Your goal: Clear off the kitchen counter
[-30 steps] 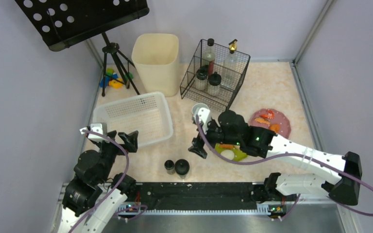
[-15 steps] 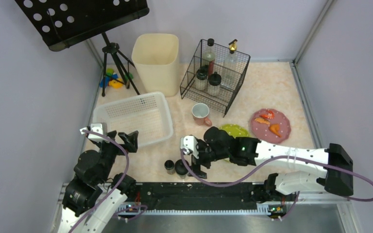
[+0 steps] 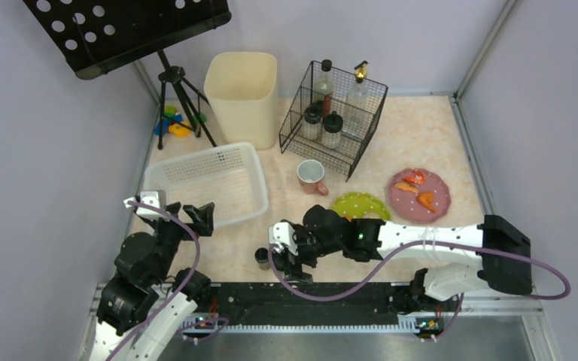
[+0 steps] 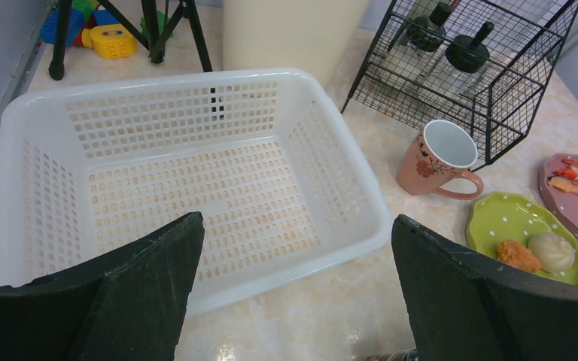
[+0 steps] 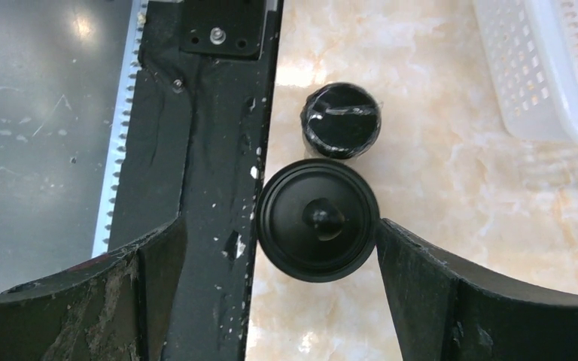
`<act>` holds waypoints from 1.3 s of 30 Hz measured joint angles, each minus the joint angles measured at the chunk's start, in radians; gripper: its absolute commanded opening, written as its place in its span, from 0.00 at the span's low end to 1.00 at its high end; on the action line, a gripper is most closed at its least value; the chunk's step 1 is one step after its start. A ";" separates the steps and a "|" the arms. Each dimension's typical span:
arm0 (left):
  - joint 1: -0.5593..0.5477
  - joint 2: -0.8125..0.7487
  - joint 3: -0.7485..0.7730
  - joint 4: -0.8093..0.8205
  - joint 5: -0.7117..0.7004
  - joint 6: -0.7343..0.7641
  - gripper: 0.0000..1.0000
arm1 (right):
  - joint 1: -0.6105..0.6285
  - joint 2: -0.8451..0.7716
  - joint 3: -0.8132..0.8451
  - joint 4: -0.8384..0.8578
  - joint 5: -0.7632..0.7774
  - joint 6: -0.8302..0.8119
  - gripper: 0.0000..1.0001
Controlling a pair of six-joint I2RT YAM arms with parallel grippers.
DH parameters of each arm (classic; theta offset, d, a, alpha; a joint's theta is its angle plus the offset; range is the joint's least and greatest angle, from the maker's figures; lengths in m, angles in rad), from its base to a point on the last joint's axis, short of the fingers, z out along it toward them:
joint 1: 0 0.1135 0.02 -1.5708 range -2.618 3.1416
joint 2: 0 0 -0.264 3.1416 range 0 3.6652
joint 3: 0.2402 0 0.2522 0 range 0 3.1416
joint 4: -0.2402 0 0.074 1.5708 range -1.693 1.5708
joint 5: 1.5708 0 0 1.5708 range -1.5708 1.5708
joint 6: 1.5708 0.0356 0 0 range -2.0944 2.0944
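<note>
The kitchen counter (image 3: 414,135) is glossy beige-pink marble. Two black-lidded jars stand near its front edge: a wide round lid with a knob (image 5: 317,219) and a smaller lid (image 5: 342,129) just beyond it. My right gripper (image 5: 278,226) hangs open over the wide lid, its right finger close against the lid's rim and its left finger over the black rail. From above, the right gripper (image 3: 287,259) hides the wide jar; the small jar (image 3: 262,258) shows beside it. My left gripper (image 4: 297,219) is open and holds nothing, at the near edge of the white basket (image 4: 158,180).
A pink mug (image 3: 311,177), a green plate with food (image 3: 360,204) and a pink plate with food (image 3: 420,189) sit mid-counter. A wire rack of bottles (image 3: 334,116), a cream bin (image 3: 242,86), a tripod stand (image 3: 173,83) and toys (image 3: 171,122) line the back. The black rail (image 3: 308,301) runs along the front.
My right arm has swung from the mug and green plate toward the front left, ending over the two jars. The left arm has not moved.
</note>
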 measured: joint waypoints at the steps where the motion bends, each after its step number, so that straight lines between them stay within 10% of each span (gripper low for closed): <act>1: 0.000 0.000 0.000 0.000 0.000 0.000 0.99 | 0.000 0.001 0.000 0.012 0.003 -0.001 0.93; 21: 0.000 0.000 0.000 0.000 0.000 0.000 0.99 | 0.000 0.137 0.000 0.104 0.014 0.001 0.90; 39: 0.000 0.000 0.000 0.000 0.000 0.000 0.99 | 0.009 0.184 0.020 0.098 0.055 0.018 0.49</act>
